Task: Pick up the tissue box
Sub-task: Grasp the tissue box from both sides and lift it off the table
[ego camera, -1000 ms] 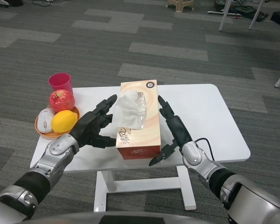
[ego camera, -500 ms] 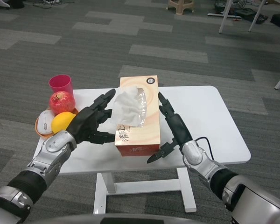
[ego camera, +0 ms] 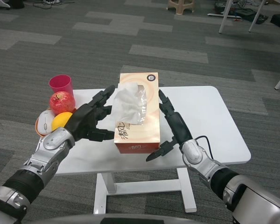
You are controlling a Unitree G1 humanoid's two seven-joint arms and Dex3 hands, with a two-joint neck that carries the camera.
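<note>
Flanking the tissue box (ego camera: 136,122) above the table (ego camera: 210,116).
Left robot hand (ego camera: 89,122) and right robot hand (ego camera: 173,127) hold the box between them, fingers spread; light, crushable cardboard probably suits pressing both long sides.

Grey patchwork carpet (ego camera: 186,51), white table (ego camera: 210,116)

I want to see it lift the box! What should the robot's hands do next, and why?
Probably keep both hands pressed inward and go on lifting. The left hand and right hand flank the tissue box with fingers spread. The box looks to be off the table, and I cannot tell how firmly the hands grip it.
</note>
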